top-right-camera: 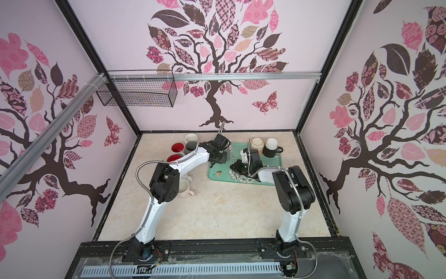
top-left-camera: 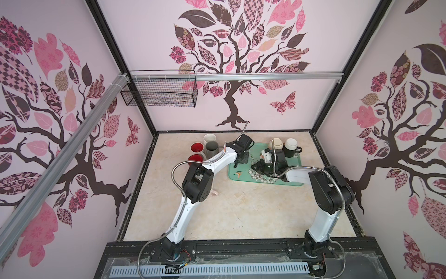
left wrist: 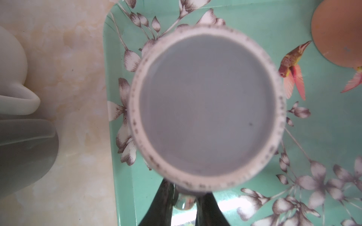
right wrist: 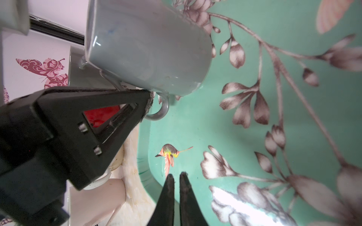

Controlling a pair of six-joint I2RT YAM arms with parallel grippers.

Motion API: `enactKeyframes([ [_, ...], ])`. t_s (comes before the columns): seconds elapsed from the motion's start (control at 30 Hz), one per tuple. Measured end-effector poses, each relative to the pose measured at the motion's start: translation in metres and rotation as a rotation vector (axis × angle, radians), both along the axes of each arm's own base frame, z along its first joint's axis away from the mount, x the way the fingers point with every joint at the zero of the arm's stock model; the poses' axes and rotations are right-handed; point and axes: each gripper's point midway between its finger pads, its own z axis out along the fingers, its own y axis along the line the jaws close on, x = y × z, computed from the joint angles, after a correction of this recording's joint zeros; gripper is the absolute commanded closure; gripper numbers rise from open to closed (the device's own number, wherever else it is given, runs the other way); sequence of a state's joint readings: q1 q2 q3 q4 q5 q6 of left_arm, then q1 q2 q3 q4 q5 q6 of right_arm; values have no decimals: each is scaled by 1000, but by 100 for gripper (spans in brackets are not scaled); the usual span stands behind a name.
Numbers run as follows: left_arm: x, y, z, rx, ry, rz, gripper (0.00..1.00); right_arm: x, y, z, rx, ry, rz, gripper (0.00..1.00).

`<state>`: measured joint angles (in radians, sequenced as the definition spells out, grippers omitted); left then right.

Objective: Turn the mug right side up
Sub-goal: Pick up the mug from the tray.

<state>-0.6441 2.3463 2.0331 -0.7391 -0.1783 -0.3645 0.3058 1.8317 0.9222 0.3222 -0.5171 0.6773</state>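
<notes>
Closest to the left wrist lens, the grey mug (left wrist: 207, 105) stands mouth-down at the tray's (left wrist: 274, 25) left end, with its unglazed foot ring facing up. The left pincer (left wrist: 185, 193) has narrowed onto the handle (right wrist: 162, 111), one finger on each side, probably because the handle gives a pivot for flipping. The right pincer (right wrist: 176, 176) hangs closed and empty over the tray's middle, seemingly to keep clear. Upright mugs (top-left-camera: 212, 147) stand on the table (top-left-camera: 241, 212) just off the tray.
</notes>
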Motion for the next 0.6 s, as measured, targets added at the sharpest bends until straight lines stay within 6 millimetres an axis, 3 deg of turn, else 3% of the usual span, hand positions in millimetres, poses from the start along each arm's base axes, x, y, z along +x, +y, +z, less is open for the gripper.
enactKeyframes([
  [0.2,3,2,-1,8,-6,-12,100,0,0,0,1,1,-1,88],
  [0.6,-1,6,-1,30,-40,-88,100,-10,-10,-5,66,25,-61,81],
])
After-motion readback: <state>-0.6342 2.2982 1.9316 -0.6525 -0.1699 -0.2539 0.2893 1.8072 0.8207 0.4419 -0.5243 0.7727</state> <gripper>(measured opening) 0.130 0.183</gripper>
